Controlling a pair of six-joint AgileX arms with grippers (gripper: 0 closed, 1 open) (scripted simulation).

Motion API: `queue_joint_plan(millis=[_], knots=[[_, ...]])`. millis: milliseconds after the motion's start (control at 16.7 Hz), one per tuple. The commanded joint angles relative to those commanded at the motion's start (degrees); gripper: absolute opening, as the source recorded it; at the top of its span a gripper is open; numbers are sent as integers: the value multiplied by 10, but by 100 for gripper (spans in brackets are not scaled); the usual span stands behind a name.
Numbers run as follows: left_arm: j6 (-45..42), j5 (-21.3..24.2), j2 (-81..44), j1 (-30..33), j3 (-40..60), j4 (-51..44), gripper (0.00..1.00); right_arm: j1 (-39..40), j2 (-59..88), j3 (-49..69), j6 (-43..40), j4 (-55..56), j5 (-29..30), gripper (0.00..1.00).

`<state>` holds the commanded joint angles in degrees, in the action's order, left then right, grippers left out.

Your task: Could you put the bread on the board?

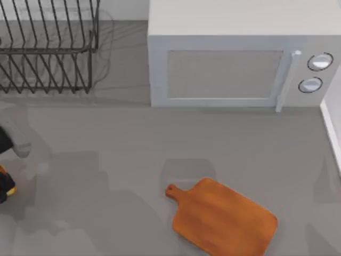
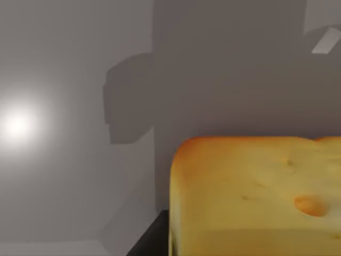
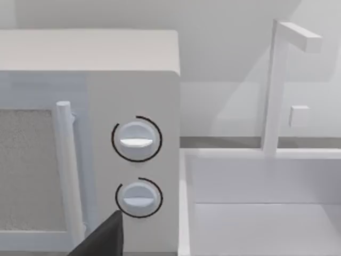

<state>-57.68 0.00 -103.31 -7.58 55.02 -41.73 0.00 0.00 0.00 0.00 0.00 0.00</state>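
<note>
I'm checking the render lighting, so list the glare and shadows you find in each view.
Top view: soft grey shadows lie on the table left of the board, and a fainter one by the dish rack. Left wrist view: a bright glare spot on the grey surface, a blocky shadow beyond the bread. Right wrist view: even light on the microwave.

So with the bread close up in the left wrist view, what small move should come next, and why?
Probably carry it toward the top view's right. The bread sits against the left wrist camera, seemingly held, the left arm is at the table's left edge, and the board lies bare near the front, right of centre. Whether the fingers grip it firmly is not visible.
</note>
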Motion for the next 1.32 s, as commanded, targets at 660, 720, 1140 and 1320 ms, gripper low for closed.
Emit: queue_joint_plan(millis=[660,720,1140,1320], knots=[[-2,0,13,2,27,-39,0,0,0,0,0,0,0,100],[-3,0,20,2,40,-60,0,0,0,0,0,0,0,100],[1,0,81,3,136,-219,0,0,0,0,0,0,0,100],[3,0,88,3,145,-232,0,0,0,0,0,0,0,100]])
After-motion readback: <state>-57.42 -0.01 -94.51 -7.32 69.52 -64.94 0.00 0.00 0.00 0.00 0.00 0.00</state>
